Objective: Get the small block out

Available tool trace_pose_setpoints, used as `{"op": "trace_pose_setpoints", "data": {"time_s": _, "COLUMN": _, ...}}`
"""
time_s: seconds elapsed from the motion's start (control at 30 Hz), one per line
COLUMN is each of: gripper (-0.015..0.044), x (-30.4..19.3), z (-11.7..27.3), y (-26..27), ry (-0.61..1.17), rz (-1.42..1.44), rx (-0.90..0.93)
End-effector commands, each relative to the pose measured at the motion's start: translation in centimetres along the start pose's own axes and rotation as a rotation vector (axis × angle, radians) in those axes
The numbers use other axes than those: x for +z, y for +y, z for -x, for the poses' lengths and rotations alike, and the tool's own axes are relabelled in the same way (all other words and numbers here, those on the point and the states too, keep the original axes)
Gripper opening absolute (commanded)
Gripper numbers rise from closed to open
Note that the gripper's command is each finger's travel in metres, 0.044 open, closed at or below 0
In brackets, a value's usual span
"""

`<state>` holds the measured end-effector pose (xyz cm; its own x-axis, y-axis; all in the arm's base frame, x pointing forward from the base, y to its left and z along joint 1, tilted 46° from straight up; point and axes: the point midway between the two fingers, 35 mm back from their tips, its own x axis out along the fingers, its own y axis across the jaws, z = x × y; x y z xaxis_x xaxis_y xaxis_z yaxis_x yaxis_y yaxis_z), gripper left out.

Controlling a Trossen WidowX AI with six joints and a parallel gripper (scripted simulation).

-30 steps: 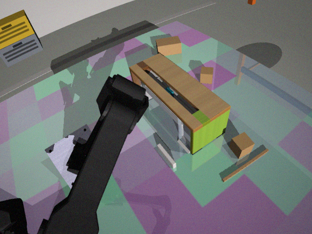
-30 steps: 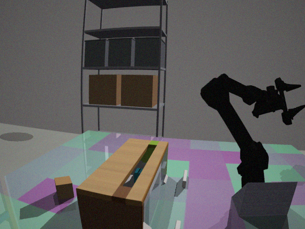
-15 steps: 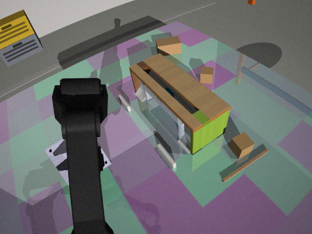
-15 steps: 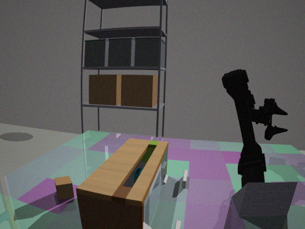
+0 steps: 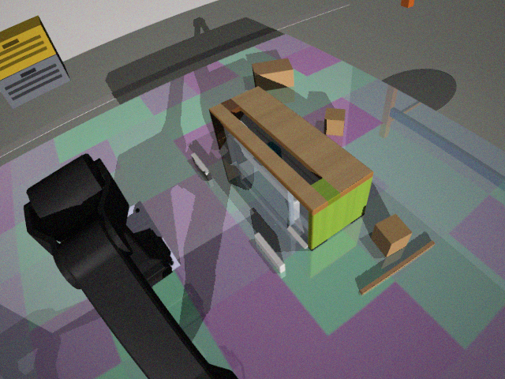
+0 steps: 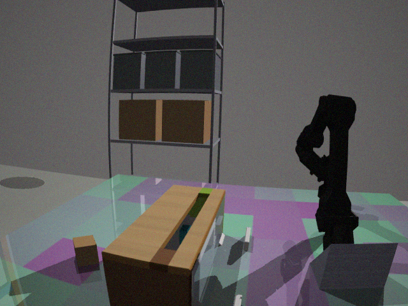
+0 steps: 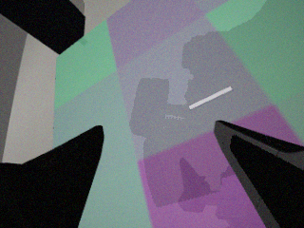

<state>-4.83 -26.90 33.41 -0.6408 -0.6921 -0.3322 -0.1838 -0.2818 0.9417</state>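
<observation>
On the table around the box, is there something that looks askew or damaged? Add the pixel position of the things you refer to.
Nothing looks damaged or spilled. The box [image 5: 342, 218] [image 6: 148, 227] stands upright; white bars [image 5: 269, 253] [image 6: 247, 238] lie loose before its clear front, perhaps intentionally.

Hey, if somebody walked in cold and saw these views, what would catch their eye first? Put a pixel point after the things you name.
Probably the long wooden box [image 5: 301, 134] [image 6: 148, 227] with its bright lime end, standing on a green-and-purple patchwork table [image 5: 260, 309] [image 6: 280, 210]. Next, the black arm [image 5: 134, 294] [image 6: 339, 158], beside the box's clear front. In the exterior view, a tall shelf rack [image 6: 213, 115] rises behind the table.
</observation>
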Motion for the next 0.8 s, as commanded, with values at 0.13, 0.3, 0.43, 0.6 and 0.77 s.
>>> {"op": "trace_pose_setpoints", "data": {"time_s": 0.13, "gripper": 0.0400, "x": -7.8, "z": 4.4, "y": -2.0, "ry": 0.317, "rz": 0.194, "rx": -0.039}}
{"op": "trace_pose_setpoints", "data": {"time_s": 0.3, "gripper": 0.0400, "x": -12.1, "z": 8.6, "y": -3.9, "ry": 0.525, "rz": 0.328, "rx": -0.053}}
{"op": "trace_pose_setpoints", "data": {"time_s": 0.43, "gripper": 0.0400, "x": -14.8, "z": 12.6, "y": -5.7, "ry": 0.691, "rz": 0.439, "rx": -0.058}}
{"op": "trace_pose_setpoints", "data": {"time_s": 0.6, "gripper": 0.0400, "x": -17.1, "z": 18.4, "y": -8.4, "ry": 0.897, "rz": 0.584, "rx": -0.056}}
{"op": "trace_pose_setpoints", "data": {"time_s": 0.77, "gripper": 0.0400, "x": -18.1, "z": 24.5, "y": -11.3, "ry": 1.102, "rz": 0.733, "rx": -0.044}}
